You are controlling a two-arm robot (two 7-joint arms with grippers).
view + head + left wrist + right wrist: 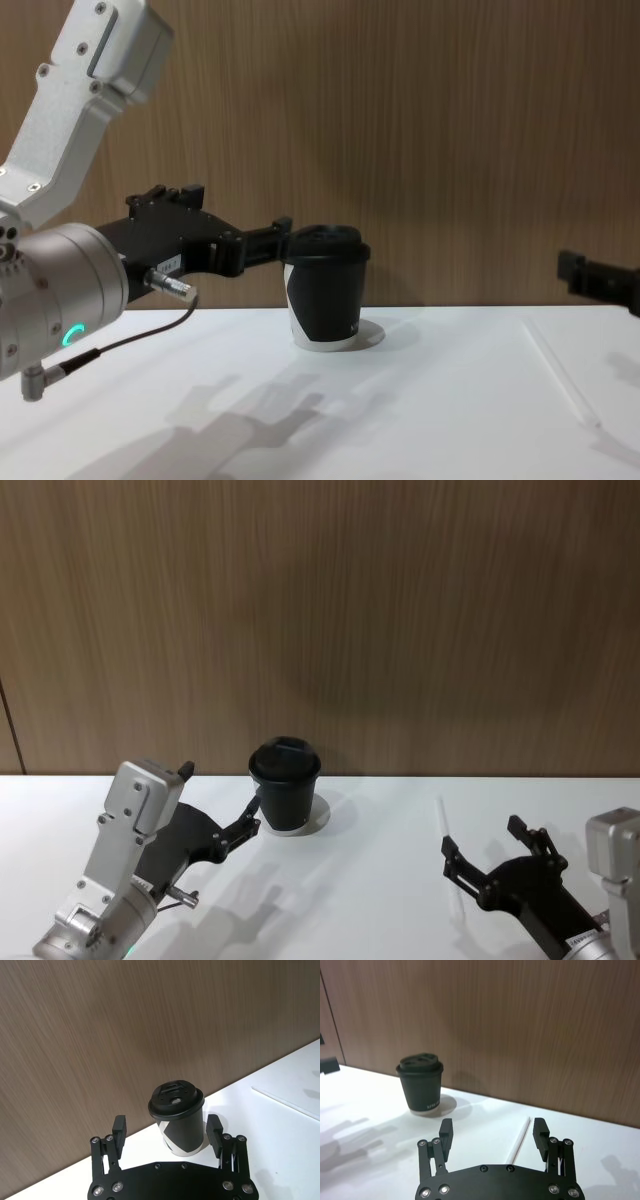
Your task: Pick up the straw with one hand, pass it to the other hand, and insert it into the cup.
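Lying flat on the table (380,900), the straw (441,820), middle part hidden by the right gripper (483,840) above it, fingers spread, left gripper (166,1132) spread too, at the upright cup (285,785), contact hard to tell

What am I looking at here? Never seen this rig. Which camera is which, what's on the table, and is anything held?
It is a two-armed robot at a white table. There are four cameras: the head view looks down, the chest view looks across the table, and each wrist view looks out between that arm's fingers. On the table stand a black lidded cup and a thin straw, which lies flat. The left gripper is open, close beside the cup. The right gripper is open by the straw. Nothing is held.
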